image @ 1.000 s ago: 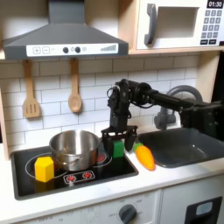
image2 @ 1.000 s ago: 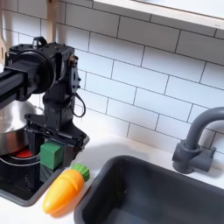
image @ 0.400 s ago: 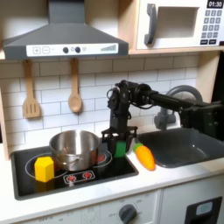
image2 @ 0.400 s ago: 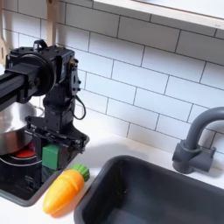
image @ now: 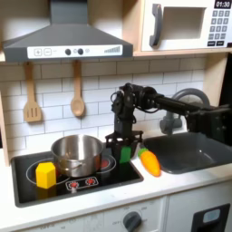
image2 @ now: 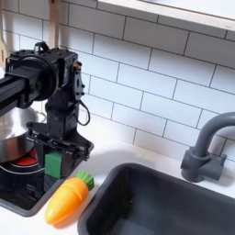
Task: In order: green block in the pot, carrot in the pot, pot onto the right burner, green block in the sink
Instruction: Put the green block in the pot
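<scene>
Nearest the camera in the second exterior view lies the carrot (image2: 66, 199), on its side on the white tabletop (image2: 117, 138) just off the corner of the black cooktop (image2: 13, 188), its green tip pointing toward the wall. It is untouched, and the dark sink (image2: 161, 207) opens beside it on the second exterior view's right, with nothing visible in it.

Just behind the carrot, the claw (image2: 55, 161) is down at the cooktop's edge with the green block (image2: 54, 162) between its fingers. The fingers stand close on either side of the cube, but whether they are truly pinching it or only bracketing it I cannot tell (the block seems to rest on the surface, and the contact itself is too small to read). In the first exterior view the same pairing shows: claw (image: 122, 150) low over the block (image: 125, 154), carrot (image: 149, 162) just to the first exterior view's right.

Farther back sits the pot (image: 76, 154) on the cooktop, with a yellow block (image: 44, 174) near it.

So the first step appears to be in hand: securing the green block. The next move would call for a firm grip, a lift high enough to clear the pot's rim, then a short carry over the pot before letting go.
</scene>
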Robot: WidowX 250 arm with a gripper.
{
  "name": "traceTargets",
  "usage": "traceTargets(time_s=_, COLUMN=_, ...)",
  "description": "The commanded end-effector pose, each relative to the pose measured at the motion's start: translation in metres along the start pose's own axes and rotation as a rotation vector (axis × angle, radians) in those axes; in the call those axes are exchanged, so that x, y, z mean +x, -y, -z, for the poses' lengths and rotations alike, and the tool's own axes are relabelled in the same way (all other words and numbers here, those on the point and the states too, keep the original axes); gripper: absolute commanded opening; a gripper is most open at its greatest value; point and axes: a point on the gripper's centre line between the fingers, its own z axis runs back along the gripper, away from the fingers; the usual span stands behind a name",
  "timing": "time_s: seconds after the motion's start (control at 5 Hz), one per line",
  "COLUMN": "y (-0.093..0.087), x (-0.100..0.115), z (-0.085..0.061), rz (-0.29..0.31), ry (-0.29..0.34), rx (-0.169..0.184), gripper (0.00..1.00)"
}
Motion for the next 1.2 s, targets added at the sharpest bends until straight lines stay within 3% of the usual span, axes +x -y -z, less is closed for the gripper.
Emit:
traceTargets(time_s=0.0, y=0.003, x=-0.001, z=-0.015, rz=-0.011, ry=0.018, rx=-0.007, gripper=0.00)
traceTargets(time_s=0.2, y=0.003, x=0.000, z=-0.042, rz=-0.027, ry=0.071, rx=-0.017, gripper=0.00)
traceTargets(time_s=0.6, y=-0.009, x=0.001, z=-0.078, rz=-0.075, ry=0.170, rx=0.013, gripper=0.00)
traceTargets(time_s=1.0, y=-0.032, x=0.012, z=-0.086, rz=-0.154, ry=0.204, rx=0.055, gripper=0.00)
